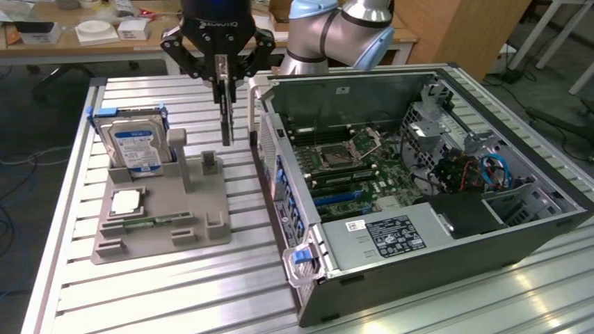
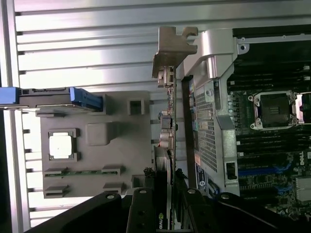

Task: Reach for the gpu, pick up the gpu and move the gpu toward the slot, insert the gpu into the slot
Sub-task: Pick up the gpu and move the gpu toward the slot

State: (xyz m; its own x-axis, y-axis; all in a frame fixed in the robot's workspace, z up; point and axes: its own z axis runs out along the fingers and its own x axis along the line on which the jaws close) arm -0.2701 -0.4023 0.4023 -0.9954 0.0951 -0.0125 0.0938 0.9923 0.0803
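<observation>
My gripper (image 1: 224, 68) is shut on the gpu (image 1: 225, 104), which hangs edge-on and upright above the table, between the grey holder and the open computer case. In the wrist view the gpu (image 2: 167, 141) runs as a thin edge from between my fingers (image 2: 142, 208) out to its pale metal bracket (image 2: 172, 46), just beside the case's rear wall. The blue slot (image 1: 339, 198) lies on the green motherboard inside the case, in the wrist view (image 2: 257, 170) off to the side of the card.
The grey holder (image 1: 172, 209) on the slatted table carries a hard drive (image 1: 135, 142), a processor (image 1: 125, 203) and a memory stick (image 2: 73, 171). The open computer case (image 1: 519, 229) stands at the exterior view's right, its rear wall (image 1: 271, 149) close to the card.
</observation>
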